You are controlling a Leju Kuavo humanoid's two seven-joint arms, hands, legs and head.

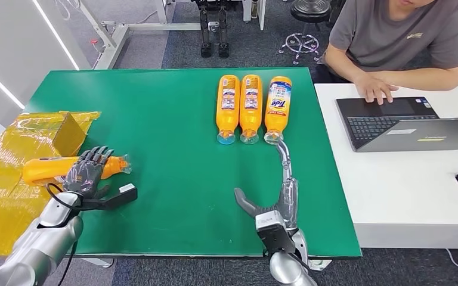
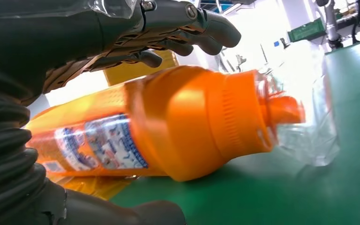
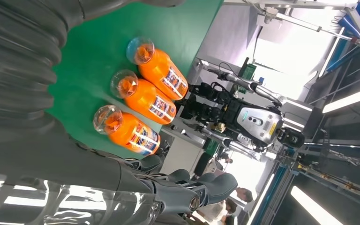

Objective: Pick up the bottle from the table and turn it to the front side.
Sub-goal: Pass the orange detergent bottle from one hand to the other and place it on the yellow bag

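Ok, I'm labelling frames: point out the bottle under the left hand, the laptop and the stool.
bottle (image 2: 187, 126), left wrist view, on its orange shoulder.
left hand (image 1: 88, 170), head view, on its back.
laptop (image 1: 387, 124), head view, on its keyboard.
stool (image 1: 310, 8), head view, on its seat.

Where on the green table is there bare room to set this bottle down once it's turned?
The widest bare stretch of the green table lies between the left hand with its orange bottle and the right hand. The far left corner is bare too. It is crowded at the far edge around the three orange bottles, and by the yellow bags.
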